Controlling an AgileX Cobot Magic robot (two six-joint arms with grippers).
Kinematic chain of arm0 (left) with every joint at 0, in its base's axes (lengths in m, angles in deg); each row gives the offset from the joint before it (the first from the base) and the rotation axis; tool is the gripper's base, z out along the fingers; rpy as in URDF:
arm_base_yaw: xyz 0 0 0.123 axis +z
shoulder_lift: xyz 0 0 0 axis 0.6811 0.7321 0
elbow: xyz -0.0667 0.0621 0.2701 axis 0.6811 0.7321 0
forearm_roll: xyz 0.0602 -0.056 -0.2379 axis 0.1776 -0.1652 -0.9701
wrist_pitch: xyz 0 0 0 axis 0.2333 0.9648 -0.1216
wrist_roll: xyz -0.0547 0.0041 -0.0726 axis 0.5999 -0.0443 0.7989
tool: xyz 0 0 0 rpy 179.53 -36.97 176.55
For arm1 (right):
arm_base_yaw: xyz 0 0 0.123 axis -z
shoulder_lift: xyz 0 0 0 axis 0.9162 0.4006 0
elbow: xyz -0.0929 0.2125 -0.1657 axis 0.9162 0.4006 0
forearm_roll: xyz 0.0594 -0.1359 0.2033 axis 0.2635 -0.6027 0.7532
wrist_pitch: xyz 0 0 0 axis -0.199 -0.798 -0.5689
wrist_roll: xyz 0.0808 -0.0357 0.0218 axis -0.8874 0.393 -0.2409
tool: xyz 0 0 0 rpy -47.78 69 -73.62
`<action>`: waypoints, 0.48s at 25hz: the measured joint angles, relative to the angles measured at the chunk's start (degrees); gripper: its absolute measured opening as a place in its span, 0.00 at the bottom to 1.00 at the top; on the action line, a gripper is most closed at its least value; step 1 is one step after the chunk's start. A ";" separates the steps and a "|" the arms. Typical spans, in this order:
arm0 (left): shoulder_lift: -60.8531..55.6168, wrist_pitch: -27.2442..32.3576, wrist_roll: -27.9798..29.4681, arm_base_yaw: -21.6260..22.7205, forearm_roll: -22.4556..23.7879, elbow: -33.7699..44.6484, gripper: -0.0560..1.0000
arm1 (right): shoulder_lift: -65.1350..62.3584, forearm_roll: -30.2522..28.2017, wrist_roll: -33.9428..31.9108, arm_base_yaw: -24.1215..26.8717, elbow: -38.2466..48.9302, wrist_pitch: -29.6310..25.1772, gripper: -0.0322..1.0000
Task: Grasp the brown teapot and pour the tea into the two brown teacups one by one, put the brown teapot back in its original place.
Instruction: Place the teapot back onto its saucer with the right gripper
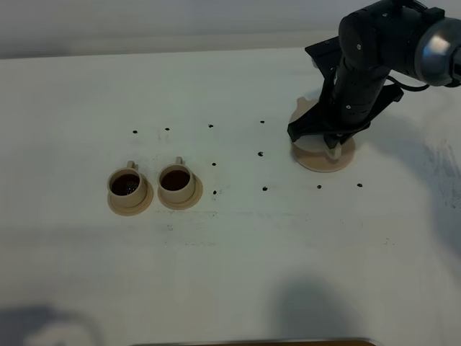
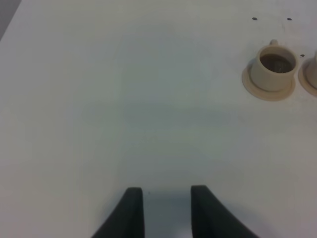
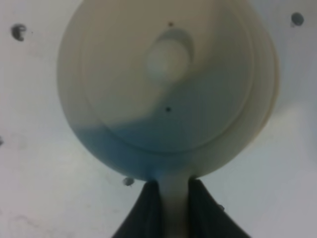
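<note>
Tan teapot [image 3: 168, 84] handle in R hand [image 3: 173, 191], wrist cam only.

We see a wide white table [image 1: 230, 252] filling nearly the whole view from above. Small black dots [image 1: 263, 153] lie scattered across its middle, in two loose rows. Behind the far edge of the table runs a pale grey wall [image 1: 144, 25]. Soft grey shadows [image 1: 310, 306] fall across the near part of the tabletop, and a thin dark strip [image 1: 252, 342] lines its near edge. The light is even and diffuse.
</note>
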 joint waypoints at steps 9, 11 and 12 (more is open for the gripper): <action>0.00 0.00 0.00 0.00 0.00 0.00 0.34 | -0.04 1.26 0.00 0.79 2.28 2.38 0.11; 0.00 0.00 0.00 0.00 0.00 0.00 0.34 | -0.41 1.57 0.00 0.79 2.28 2.44 0.11; 0.00 0.00 0.00 0.00 0.00 0.00 0.34 | -0.61 1.77 0.00 0.79 2.33 2.44 0.11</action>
